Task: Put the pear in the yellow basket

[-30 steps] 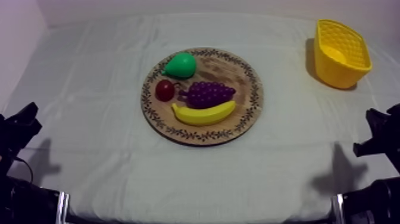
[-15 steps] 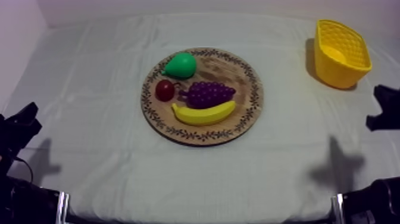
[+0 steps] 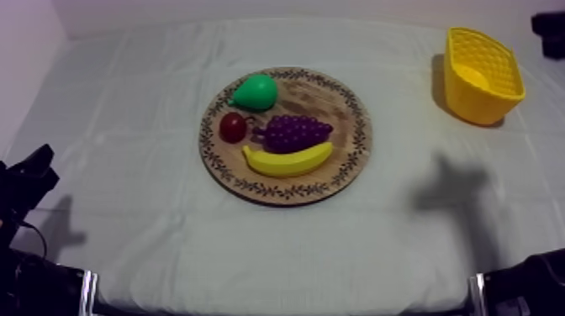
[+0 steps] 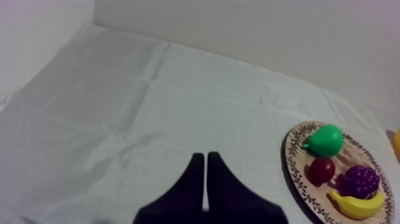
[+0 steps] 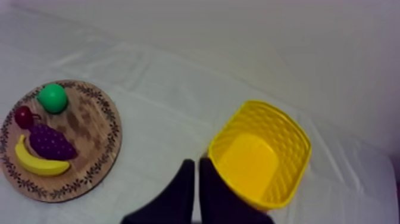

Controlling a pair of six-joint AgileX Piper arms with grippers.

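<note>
Our right gripper (image 5: 196,164) had swung up beside the basket (image 5: 256,105), fingers together; we reckoned they must part before reaching for the pear (image 3: 256,92).

Both pincers closed, holding nothing.
Left pincer (image 4: 206,159) sits low at the near left, its fingers pressed together in a narrow wedge. Right pincer (image 5: 193,164) is pinched together likewise; the right arm (image 3: 551,21) shows at the far right edge.

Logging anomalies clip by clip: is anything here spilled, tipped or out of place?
Nothing stands out. The pear, small red fruit, grapes and banana lie neatly on the board; the basket stands upright, empty.
</note>
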